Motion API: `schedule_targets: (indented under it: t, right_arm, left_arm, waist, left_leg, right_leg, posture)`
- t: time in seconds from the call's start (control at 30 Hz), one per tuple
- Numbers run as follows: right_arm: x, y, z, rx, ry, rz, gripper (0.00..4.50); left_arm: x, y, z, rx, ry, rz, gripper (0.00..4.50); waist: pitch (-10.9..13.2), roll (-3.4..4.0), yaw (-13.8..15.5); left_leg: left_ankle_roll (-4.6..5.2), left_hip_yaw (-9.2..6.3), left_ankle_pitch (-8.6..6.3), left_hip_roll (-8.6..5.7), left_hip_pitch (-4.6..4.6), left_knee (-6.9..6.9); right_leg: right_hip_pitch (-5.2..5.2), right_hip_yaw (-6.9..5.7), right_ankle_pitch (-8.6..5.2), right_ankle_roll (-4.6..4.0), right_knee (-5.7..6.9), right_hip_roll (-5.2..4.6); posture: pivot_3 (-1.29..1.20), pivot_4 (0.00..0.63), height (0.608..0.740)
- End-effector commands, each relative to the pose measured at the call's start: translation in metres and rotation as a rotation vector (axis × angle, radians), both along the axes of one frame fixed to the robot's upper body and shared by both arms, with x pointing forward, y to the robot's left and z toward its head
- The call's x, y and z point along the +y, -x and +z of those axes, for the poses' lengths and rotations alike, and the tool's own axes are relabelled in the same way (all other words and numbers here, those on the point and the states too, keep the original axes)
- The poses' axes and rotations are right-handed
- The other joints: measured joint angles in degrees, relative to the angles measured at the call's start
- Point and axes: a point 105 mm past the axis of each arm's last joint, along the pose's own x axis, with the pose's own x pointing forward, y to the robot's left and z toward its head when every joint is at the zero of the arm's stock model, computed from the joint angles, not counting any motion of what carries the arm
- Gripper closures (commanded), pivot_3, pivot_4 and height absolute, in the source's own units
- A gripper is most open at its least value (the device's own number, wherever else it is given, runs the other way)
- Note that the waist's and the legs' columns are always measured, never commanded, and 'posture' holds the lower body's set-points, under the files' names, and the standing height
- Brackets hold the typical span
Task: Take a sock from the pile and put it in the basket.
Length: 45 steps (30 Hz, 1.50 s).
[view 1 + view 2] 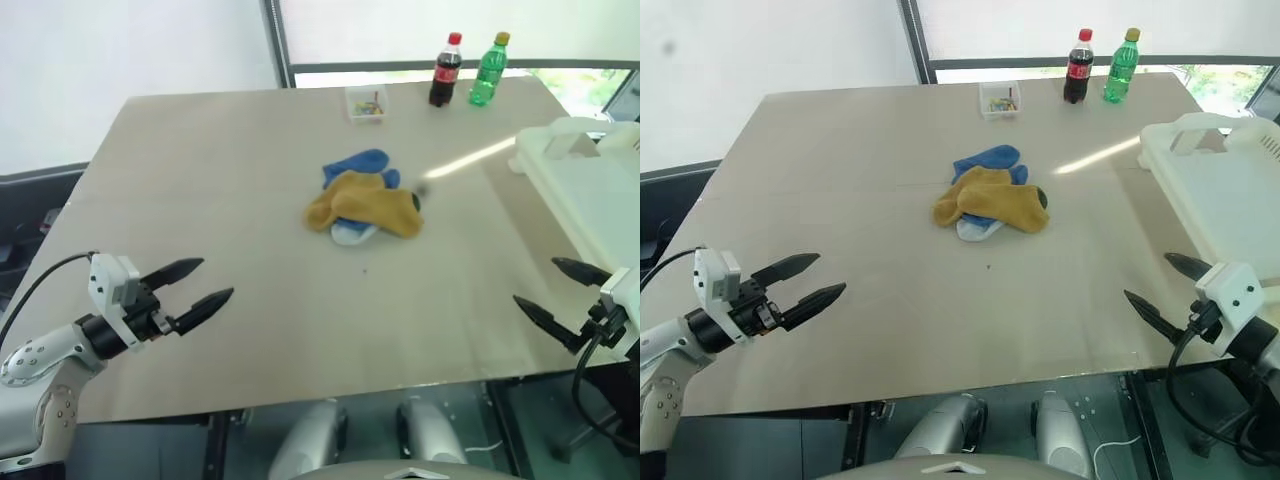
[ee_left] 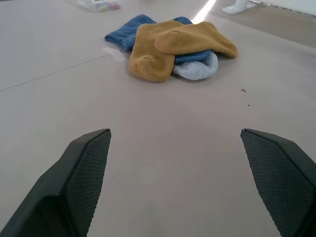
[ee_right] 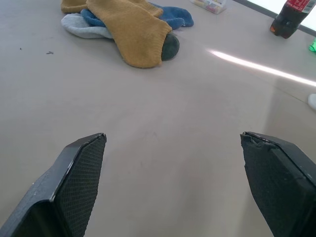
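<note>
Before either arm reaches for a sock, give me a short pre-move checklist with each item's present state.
1. Left gripper open and empty: ok, fingers spread, nothing between them.
2. Right gripper open and empty: ok, fingers spread wide.
3. The pile within sight and unobstructed: ok, it lies mid-table with bare table between it and both grippers.
4. A sock free to grasp on top: ok, a mustard yellow sock lies uppermost.
5. The basket ready to receive: ok, its rim shows at the table's right edge, and its inside looks empty as far as it is visible.
6. Bottles and small clear box out of the way: ok, they stand at the far edge.
</note>
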Motion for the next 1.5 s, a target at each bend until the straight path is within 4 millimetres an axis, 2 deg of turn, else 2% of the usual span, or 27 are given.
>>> schedule_targets:
  t: [0.03, 0.13, 0.4, 0.47, 0.6, 0.7, 0.87, 0.93, 0.97, 1.03, 1.07, 1.1, 1.2, 1.33, 1.43, 1.5]
  right_arm:
    - [0.001, -0.004, 0.009, -0.040, -0.005, 0.009, 0.00]
    - [0.011, -0.009, 0.007, -0.046, -0.033, 0.027, 0.00]
    - [0.028, -0.020, 0.005, -0.067, -0.065, 0.045, 0.00]
    - [0.032, -0.023, 0.005, -0.074, -0.061, 0.047, 0.00]
    - [0.047, -0.030, -0.001, -0.043, -0.017, 0.028, 0.00]
    - [0.065, -0.045, -0.005, -0.033, 0.009, 0.034, 0.00]
    - [0.108, -0.096, -0.021, -0.070, 0.083, 0.052, 0.00]
    - [0.124, -0.110, -0.026, -0.065, 0.082, 0.070, 0.00]
    - [0.133, -0.117, -0.027, -0.072, 0.079, 0.077, 0.55]
    - [0.152, -0.129, -0.033, -0.088, 0.097, 0.110, 1.35]
    - [0.159, -0.133, -0.034, -0.102, 0.111, 0.123, 1.90]
    - [0.164, -0.136, -0.035, -0.110, 0.116, 0.135, 2.26]
    - [0.170, -0.143, -0.035, -0.121, 0.104, 0.137, 2.26]
    - [0.168, -0.153, -0.033, -0.144, 0.108, 0.106, 2.26]
    - [0.165, -0.156, -0.034, -0.148, 0.111, 0.098, 3.11]
    - [0.164, -0.155, -0.034, -0.149, 0.107, 0.105, 4.10]
  left_arm:
    - [-0.007, -0.004, 0.013, -0.048, 0.000, -0.015, 0.04]
    - [-0.019, -0.010, 0.011, -0.046, 0.042, -0.028, 0.04]
    - [-0.029, -0.015, 0.016, -0.058, 0.063, -0.033, 0.04]
    - [-0.030, -0.016, 0.017, -0.057, 0.074, -0.030, 0.04]
    - [-0.044, -0.016, 0.018, -0.057, 0.120, -0.095, 0.04]
    - [-0.048, -0.011, 0.026, -0.069, 0.159, -0.156, 0.04]
    - [-0.052, -0.006, 0.027, -0.089, 0.146, -0.216, 0.04]
    - [-0.053, -0.003, 0.029, -0.103, 0.144, -0.243, 0.04]
    - [-0.052, -0.003, 0.032, -0.114, 0.153, -0.238, 0.00]
    - [-0.050, -0.001, 0.035, -0.120, 0.167, -0.240, 0.00]
    - [-0.050, 0.001, 0.036, -0.121, 0.169, -0.240, 0.00]
    - [-0.049, 0.002, 0.036, -0.123, 0.166, -0.239, 0.00]
    - [-0.049, 0.005, 0.036, -0.125, 0.173, -0.227, 0.00]
    - [-0.049, 0.010, 0.034, -0.124, 0.173, -0.213, 0.00]
    - [-0.048, 0.010, 0.035, -0.130, 0.176, -0.204, 0.00]
    - [-0.047, 0.009, 0.034, -0.133, 0.177, -0.200, 0.00]
  waist:
    - [0.0, 0.00, 0.0]
    - [0.0, -0.02, 0.0]
    - [0.0, -0.01, 0.0]
    - [0.0, -0.01, 0.0]
    - [0.0, -0.01, 0.0]
    - [0.0, -0.03, -0.2]
    - [0.0, -0.05, -1.4]
    - [0.0, -0.05, -1.4]
    - [0.0, -0.05, -1.3]
    - [0.0, -0.05, -1.4]
    - [0.0, -0.05, -1.5]
    - [0.0, -0.05, -1.5]
    - [0.0, -0.05, -1.5]
    - [0.0, -0.04, -1.6]
    - [0.0, -0.04, -1.6]
    - [0.0, -0.04, -1.6]
  left_leg:
    - [0.00, 0.00, 0.00, 0.00, 0.00, 0.00]
    - [-0.01, 0.00, 0.00, 0.00, 0.00, 0.02]
    - [0.04, 0.01, 0.02, 0.00, -0.01, -0.01]
    - [0.03, 0.01, 0.02, 0.00, -0.01, -0.01]
    - [0.03, 0.00, 0.02, 0.00, -0.01, 0.00]
    - [0.02, 0.01, 0.03, 0.00, -0.02, 0.00]
    - [0.01, 0.15, 0.05, 0.07, 0.10, 0.00]
    - [0.01, 0.15, 0.12, 0.08, 0.06, 0.01]
    - [-0.15, 0.14, 0.22, 0.08, 0.06, 0.00]
    - [-0.17, 0.12, 0.23, 0.07, -0.05, -0.01]
    - [-0.18, 0.13, 0.23, 0.06, -0.07, -0.01]
    - [-0.18, 0.15, 0.22, 0.06, -0.08, -0.02]
    - [-0.17, 0.15, 0.21, 0.05, -0.12, -0.12]
    - [-0.18, 0.16, 0.21, 0.05, -0.09, -0.16]
    - [-0.19, 0.17, 0.21, 0.05, -0.05, -0.16]
    - [-0.19, 0.16, 0.21, 0.07, -0.04, -0.16]
  right_leg:
    - [0.00, 0.00, 0.00, 0.00, 0.00, 0.00]
    - [0.01, -0.01, 0.00, 0.01, 0.00, -0.01]
    - [-0.03, -0.01, 0.01, 0.00, -0.01, 0.00]
    - [-0.03, -0.02, 0.01, 0.00, 0.00, 0.00]
    - [-0.02, -0.04, 0.01, 0.00, 0.00, 0.00]
    - [-0.07, -0.02, 0.01, -0.01, 0.02, 0.01]
    - [-0.07, -0.05, 0.02, -0.02, 0.11, 0.02]
    - [-0.12, -0.09, 0.03, -0.03, 0.13, 0.01]
    - [-0.15, -0.09, 0.03, -0.04, 0.11, 0.01]
    - [-0.23, -0.13, 0.04, -0.05, 0.10, 0.00]
    - [-0.25, -0.12, 0.04, -0.05, 0.09, 0.00]
    - [-0.27, -0.08, 0.04, -0.05, 0.07, 0.00]
    - [-0.38, -0.08, 0.03, -0.06, 0.00, 0.00]
    - [-0.38, -0.06, 0.03, -0.06, -0.01, 0.02]
    - [-0.38, -0.04, 0.03, -0.06, 0.08, 0.04]
    - [-0.38, -0.05, 0.03, -0.06, 0.11, 0.07]
  posture:
    - [0.00, 0.150, 0.740]
    - [0.00, 0.150, 0.740]
    - [0.00, 0.150, 0.740]
    - [0.00, 0.150, 0.740]
    - [0.00, 0.150, 0.740]
    - [0.00, 0.150, 0.740]
    - [0.00, 0.150, 0.740]
    - [0.00, 0.150, 0.740]
    - [0.00, 0.150, 0.740]
    - [0.00, 0.150, 0.740]
    - [0.00, 0.150, 0.740]
    - [0.00, 0.150, 0.740]
    - [0.00, 0.150, 0.740]
    - [0.00, 0.150, 0.740]
    - [0.00, 0.150, 0.740]
    - [0.00, 0.150, 0.740]
